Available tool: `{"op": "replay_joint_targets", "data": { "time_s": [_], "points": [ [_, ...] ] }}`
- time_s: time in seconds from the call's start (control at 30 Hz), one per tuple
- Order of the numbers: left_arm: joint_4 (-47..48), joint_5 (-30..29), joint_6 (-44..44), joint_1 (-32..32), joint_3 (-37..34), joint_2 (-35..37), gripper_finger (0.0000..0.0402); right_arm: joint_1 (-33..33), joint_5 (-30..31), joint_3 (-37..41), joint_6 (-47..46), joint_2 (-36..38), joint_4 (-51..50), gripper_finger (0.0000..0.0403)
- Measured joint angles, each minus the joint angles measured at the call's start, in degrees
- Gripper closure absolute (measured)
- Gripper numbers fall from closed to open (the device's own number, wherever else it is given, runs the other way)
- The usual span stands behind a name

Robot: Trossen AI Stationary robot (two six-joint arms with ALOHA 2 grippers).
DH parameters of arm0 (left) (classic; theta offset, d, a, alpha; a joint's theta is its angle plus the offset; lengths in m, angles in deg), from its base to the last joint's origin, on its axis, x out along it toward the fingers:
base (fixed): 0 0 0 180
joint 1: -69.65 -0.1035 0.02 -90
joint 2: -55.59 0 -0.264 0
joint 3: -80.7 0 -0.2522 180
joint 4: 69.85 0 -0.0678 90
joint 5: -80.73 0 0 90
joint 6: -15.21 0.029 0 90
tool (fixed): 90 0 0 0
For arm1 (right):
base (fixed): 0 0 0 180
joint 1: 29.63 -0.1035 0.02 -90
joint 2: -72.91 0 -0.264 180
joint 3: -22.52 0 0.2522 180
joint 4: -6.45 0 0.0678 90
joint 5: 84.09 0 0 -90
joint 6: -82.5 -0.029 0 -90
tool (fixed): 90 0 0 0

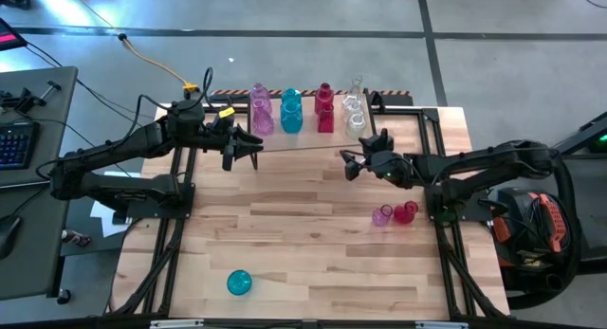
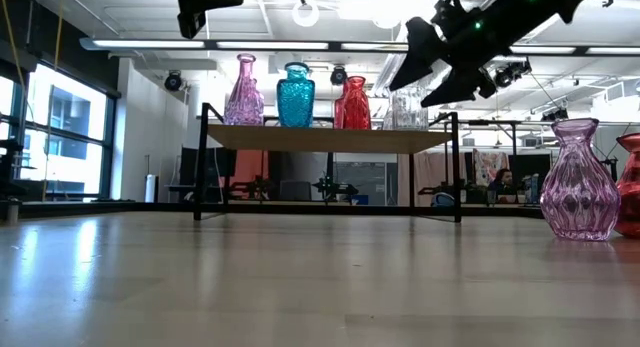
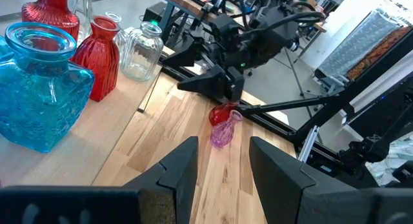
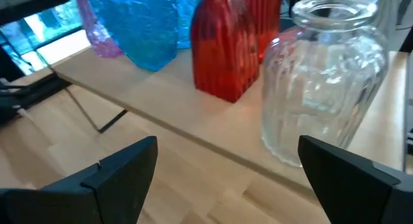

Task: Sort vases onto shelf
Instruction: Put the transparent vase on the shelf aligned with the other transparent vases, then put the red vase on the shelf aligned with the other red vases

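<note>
The shelf [image 1: 313, 139], a light wood platform on thin black wire legs, sits at the upper centre of the high view, its long axis running left to right across the table [image 1: 303, 244]. On it stand, upright and close together from left to right, pink vases [image 1: 261, 111], a teal vase [image 1: 291, 111], red vases [image 1: 325, 109] and clear vases [image 1: 356, 109], all of ribbed or textured translucent glass.

Below and right of centre, a small pink vase [image 1: 381, 215] and a small red vase [image 1: 406, 212] stand touching on the bare tabletop. A round teal vase [image 1: 238, 283] stands alone at the lower left of centre, well apart from the rest.

The right gripper [image 1: 353, 164] hangs just in front of the shelf's right end, before the clear vases, its jaws spread wide and holding nothing. The left gripper [image 1: 254, 151] hangs near the shelf's left end, jaws parted with nothing between them.
</note>
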Motion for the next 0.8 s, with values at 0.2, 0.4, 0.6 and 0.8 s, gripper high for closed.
{"op": "replay_joint_targets", "data": {
  "time_s": [0.2,0.4,0.6,0.8],
  "points": [
    [0.02,0.0,0.0,0.0,0.0,0.0,0.0271,-2.59,0.88,-0.02,-0.86,1.04,0.02,0.0037],
    [0.0,0.02,0.0,0.0,0.0,0.0,0.0271,-4.53,1.18,-1.53,-2.03,3.89,-0.83,0.0037],
    [0.02,0.0,0.0,0.0,0.0,0.0,0.0271,-5.39,-4.75,-6.41,8.57,9.38,-1.29,0.0037],
    [0.0,0.0,0.0,0.0,0.0,0.0,0.0271,-3.92,-12.58,-6.72,21.26,17.05,-2.87,0.0037]
  ]
}}
